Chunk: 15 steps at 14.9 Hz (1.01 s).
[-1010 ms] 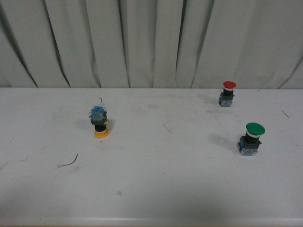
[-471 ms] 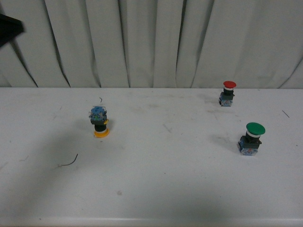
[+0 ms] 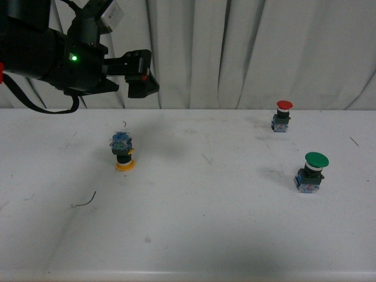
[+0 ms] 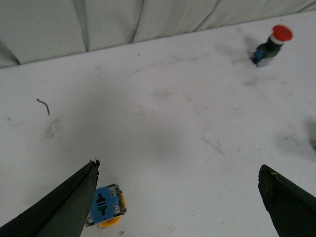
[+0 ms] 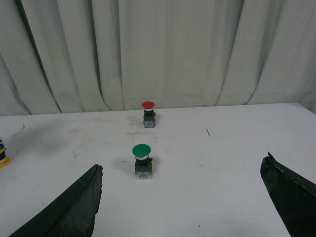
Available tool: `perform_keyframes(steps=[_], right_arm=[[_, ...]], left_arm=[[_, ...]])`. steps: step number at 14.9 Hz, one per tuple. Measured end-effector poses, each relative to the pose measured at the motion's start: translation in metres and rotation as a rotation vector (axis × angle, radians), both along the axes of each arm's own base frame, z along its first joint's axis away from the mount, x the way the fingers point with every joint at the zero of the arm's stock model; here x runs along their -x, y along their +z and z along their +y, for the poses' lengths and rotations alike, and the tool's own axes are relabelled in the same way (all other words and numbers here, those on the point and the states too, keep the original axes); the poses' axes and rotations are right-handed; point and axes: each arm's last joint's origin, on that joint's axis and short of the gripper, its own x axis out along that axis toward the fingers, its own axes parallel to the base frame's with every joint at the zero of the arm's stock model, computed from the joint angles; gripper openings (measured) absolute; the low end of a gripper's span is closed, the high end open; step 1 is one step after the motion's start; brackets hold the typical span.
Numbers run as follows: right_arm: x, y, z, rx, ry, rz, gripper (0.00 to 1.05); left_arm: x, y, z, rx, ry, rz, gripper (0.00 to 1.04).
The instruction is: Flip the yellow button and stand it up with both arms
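The yellow button stands upside down on its yellow cap on the left of the white table, blue contact block on top. My left gripper hangs open in the air above and a little behind it, touching nothing. In the left wrist view the yellow button lies just beside one finger of the left gripper, not between the jaws. The right gripper is open and empty, far from the yellow button, which shows only at that view's edge.
A red-capped button stands upright at the back right, and a larger green-capped button stands nearer on the right. A thin curled wire scrap lies front left. Grey curtain hangs behind the table's far edge.
My left arm has swung into the front view from the upper left and now hovers above the yellow button. The buttons have not moved.
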Motion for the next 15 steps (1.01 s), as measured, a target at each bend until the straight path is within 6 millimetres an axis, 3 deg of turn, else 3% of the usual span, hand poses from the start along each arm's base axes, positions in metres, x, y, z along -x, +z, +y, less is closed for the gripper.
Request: perform_keyframes(steps=[3, 5, 15], right_arm=[[0.000, 0.000, 0.000, 0.000, 0.000, 0.000, 0.98], [0.000, 0.000, 0.000, 0.000, 0.000, 0.000, 0.98], [0.000, 0.000, 0.000, 0.000, 0.000, 0.000, 0.98]], left_arm=[[-0.026, -0.006, 0.007, -0.180, 0.141, 0.054, 0.98], [-0.030, -0.012, 0.012, -0.229, 0.201, 0.107, 0.98], [-0.034, -0.048, -0.003, -0.134, 0.246, 0.255, 0.98]])
